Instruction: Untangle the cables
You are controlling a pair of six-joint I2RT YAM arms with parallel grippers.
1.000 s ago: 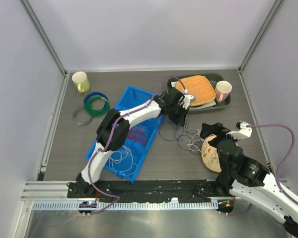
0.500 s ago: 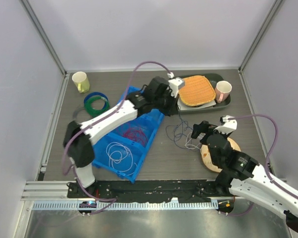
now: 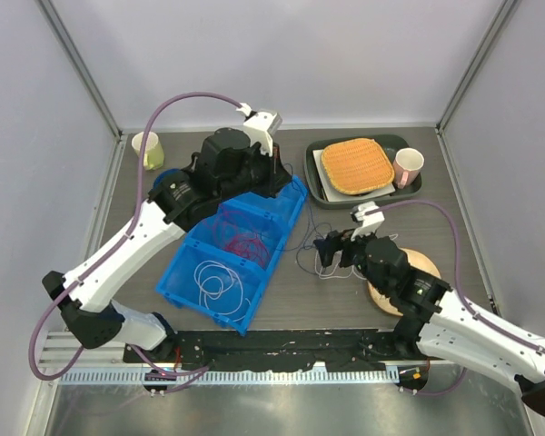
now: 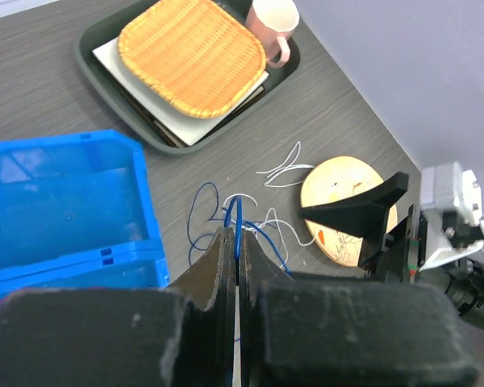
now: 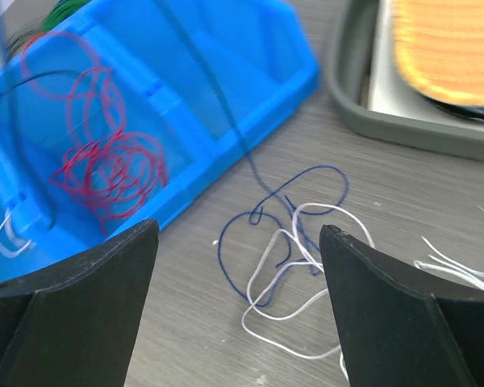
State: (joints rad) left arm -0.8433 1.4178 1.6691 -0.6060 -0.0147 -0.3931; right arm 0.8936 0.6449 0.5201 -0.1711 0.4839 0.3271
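Right gripper [image 5: 238, 235] hovers low over the knot of cables [image 5: 282, 250] on the table, jaws wide apart, holding nothing. In the knot, the blue wire [image 4: 236, 211] loops through the white wires [image 5: 323, 206], just beside the bin [image 5: 250, 48]. A red wire [image 5: 113, 173] and a white coil [image 3: 213, 280] lie in the bin. Left gripper [image 4: 236, 242] is high over the bin's far end, jaws together on the blue wire, which runs down to the knot.

Step, by my reading: drawing blue free. The next move calls for the right gripper to pin the white wires while the left lifts.
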